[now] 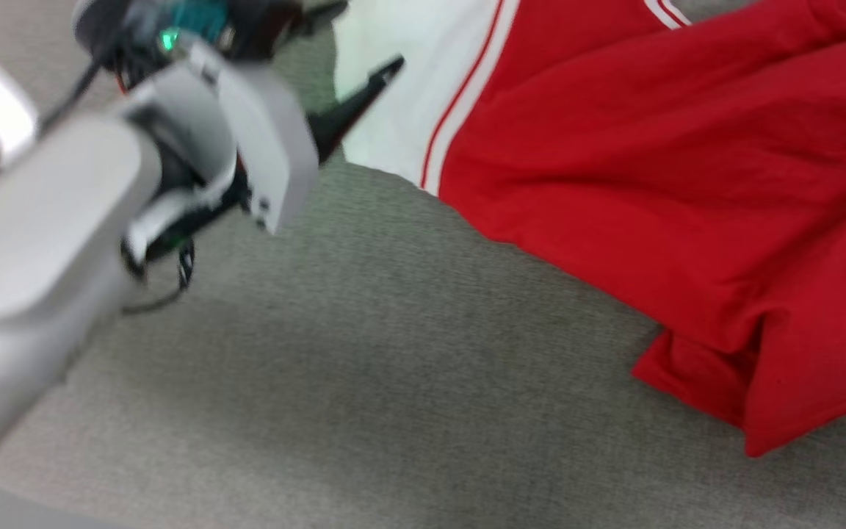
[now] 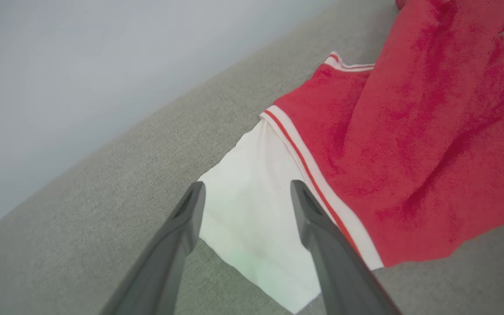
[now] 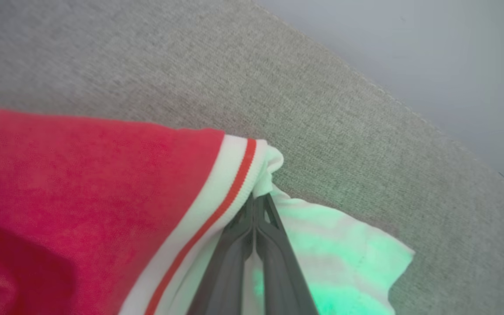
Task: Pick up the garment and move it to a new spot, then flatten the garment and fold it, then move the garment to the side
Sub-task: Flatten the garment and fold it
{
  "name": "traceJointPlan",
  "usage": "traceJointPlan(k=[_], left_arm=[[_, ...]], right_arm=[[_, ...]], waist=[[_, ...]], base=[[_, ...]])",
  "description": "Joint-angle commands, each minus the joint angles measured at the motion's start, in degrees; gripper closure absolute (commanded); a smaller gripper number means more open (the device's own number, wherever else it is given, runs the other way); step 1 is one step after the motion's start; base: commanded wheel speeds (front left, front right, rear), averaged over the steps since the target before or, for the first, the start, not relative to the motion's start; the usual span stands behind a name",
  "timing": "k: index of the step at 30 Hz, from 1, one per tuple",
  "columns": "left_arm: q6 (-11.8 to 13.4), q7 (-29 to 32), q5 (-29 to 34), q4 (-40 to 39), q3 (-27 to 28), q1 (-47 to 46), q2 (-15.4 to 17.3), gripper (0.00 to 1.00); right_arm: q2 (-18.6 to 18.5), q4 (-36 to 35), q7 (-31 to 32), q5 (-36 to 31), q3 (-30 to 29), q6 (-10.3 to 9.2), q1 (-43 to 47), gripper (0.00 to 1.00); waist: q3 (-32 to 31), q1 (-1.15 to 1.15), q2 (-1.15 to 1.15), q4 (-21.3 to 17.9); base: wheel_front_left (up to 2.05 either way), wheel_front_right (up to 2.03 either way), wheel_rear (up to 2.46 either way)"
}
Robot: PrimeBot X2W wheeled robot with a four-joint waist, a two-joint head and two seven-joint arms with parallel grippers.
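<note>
The right end effector (image 3: 256, 205) is clenched, its two dark fingers pressed flat together. Between their tips they pinch a pucker of the garment (image 3: 81, 197), right at the striped trim (image 3: 230, 183). The white cloth (image 3: 344, 262) beside the fingers is tinted green by a light.

The left end effector (image 2: 244, 190) is released, fingers spread wide and grasping nothing. It hangs over a white sleeve (image 2: 252, 227), one finger at the sleeve's outer corner and the other near the red stripe. Whether either finger touches the cloth I cannot tell.

The garment lies rumpled on the grey worktop (image 1: 393, 367). Its red body spreads to the right, with a folded corner toward the near side. The pale left forearm (image 1: 41, 242) blocks the head view's upper left.
</note>
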Motion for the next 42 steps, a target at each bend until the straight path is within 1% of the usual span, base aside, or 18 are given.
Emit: traceJointPlan(k=[1, 3, 6, 9, 11, 13, 16, 19, 21, 22, 23, 26, 28, 31, 33, 36, 39, 42], left_arm=[[0.12, 0.77, -1.29, 0.80, -1.26, -1.18, -0.17, 0.00], [0.11, 2.90, -4.46, 4.50, -5.85, -6.03, -0.42, 0.00], [0.11, 4.19, -7.41, 10.34, -12.14, -11.73, -1.06, 0.00], [0.11, 3.63, -11.60, 15.27, -15.93, -15.68, -2.17, 0.00], [0.12, 4.14, -14.62, 17.88, -17.48, -17.12, -2.48, 0.00], [0.11, 5.98, -16.83, 20.00, -18.91, -17.87, -2.54, 0.00], [0.13, 7.91, -17.95, 22.23, -20.20, -18.78, -2.38, 0.00], [0.11, 10.21, -21.53, 21.99, -20.82, -17.44, -2.84, 0.00], [-0.04, 12.47, -24.63, 20.53, -21.10, -16.62, -2.86, 0.58], [-0.08, 13.52, -25.41, 19.70, -21.20, -16.53, -2.60, 0.89], [-0.08, 14.05, -26.14, 19.09, -21.25, -16.44, -2.25, 1.00], [-0.07, 14.30, -27.03, 17.75, -21.24, -16.26, -1.15, 1.00], [-0.01, 12.43, -27.31, 17.63, -21.17, -16.52, -0.82, 1.00], [0.01, 8.31, -28.00, 18.53, -20.85, -17.51, -0.82, 1.00], [0.01, 4.61, -28.51, 19.81, -20.51, -18.86, -0.73, 1.00], [0.09, -3.28, -27.97, 23.39, -19.19, -21.49, -1.25, 1.00], [0.09, -11.34, -27.39, 28.38, -17.64, -23.70, -2.95, 1.00], [0.08, -17.64, -28.17, 33.35, -15.40, -26.93, -4.84, 1.00]], right_arm=[[1.16, 0.35, 0.73, 0.59, 1.79, 0.30, 1.70, 1.00], [1.53, -0.10, 0.52, 0.94, 2.95, 0.30, 0.82, 1.00], [1.77, -0.42, 0.34, 1.51, 4.66, 0.27, -0.66, 1.00], [2.14, -0.40, 0.02, 2.13, 6.20, 0.27, -1.96, 1.00], [2.48, -0.63, -0.04, 2.34, 7.51, 0.26, -2.94, 1.00], [2.75, -0.65, -0.36, 2.64, 8.67, 0.26, -3.84, 1.00], [3.26, -0.62, -0.94, 3.32, 10.35, 0.26, -4.96, 1.00], [3.48, -0.35, -1.39, 4.17, 12.09, 0.26, -5.62, 1.00], [3.41, -0.12, -1.89, 4.87, 13.09, 0.26, -6.07, 1.00], [3.31, 0.00, -2.19, 5.19, 13.61, 0.26, -6.28, 1.00], [3.19, 0.07, -2.57, 5.36, 13.90, 0.26, -6.50, 1.00], [2.90, 0.37, -4.25, 5.98, 14.71, 0.26, -7.38, 1.00], [2.90, 0.50, -6.40, 6.46, 14.56, 0.17, -8.20, 1.00], [3.32, 1.25, -11.37, 7.64, 12.97, 0.16, -9.09, 1.00], [3.83, 2.16, -15.22, 8.38, 11.38, 0.16, -9.89, 1.00], [4.61, 4.17, -21.38, 7.48, 9.80, 0.16, -12.17, 1.00], [5.08, 7.66, -27.15, 5.12, 8.72, 0.15, -14.45, 1.00], [6.28, 12.89, -32.87, 2.55, 6.79, 0.15, -18.00, 1.00]], waist=[[1.51, 0.00, 0.00, -1.53], [2.21, 0.00, 0.00, -2.33], [3.16, 0.00, 0.00, -3.30], [3.86, 0.00, 0.00, -4.20], [4.38, 0.00, 0.00, -4.84], [4.82, 0.00, 0.00, -5.49], [5.24, 0.00, 0.00, -6.30], [5.25, 0.00, 0.00, -6.77], [5.14, 0.00, 0.00, -6.91], [5.10, 0.00, 0.00, -6.94], [5.09, 0.00, 0.00, -7.00], [4.98, 0.00, 0.00, -7.17], [4.84, 0.00, 0.00, -7.32], [4.05, 0.00, 0.00, -7.65], [3.21, 0.00, 0.00, -7.96], [1.27, 0.00, 0.00, -8.52], [-1.20, 0.00, 0.00, -9.03], [-3.85, 0.00, 0.00, -9.69]], base=[[0.00, 0.00, 0.00], [0.00, 0.00, 0.00], [0.00, 0.00, 0.00], [0.00, 0.00, 0.00], [0.00, 0.00, 0.00], [0.00, 0.00, 0.00], [0.00, 0.00, 0.00], [0.00, 0.00, 0.00], [0.00, 0.00, 0.00], [0.00, 0.00, 0.00], [0.00, 0.00, 0.00], [0.00, 0.00, 0.00], [0.00, 0.00, 0.00], [0.00, 0.00, 0.00], [0.00, 0.00, 0.00], [0.00, 0.00, 0.00], [0.00, 0.00, 0.00], [0.00, 0.00, 0.00]])
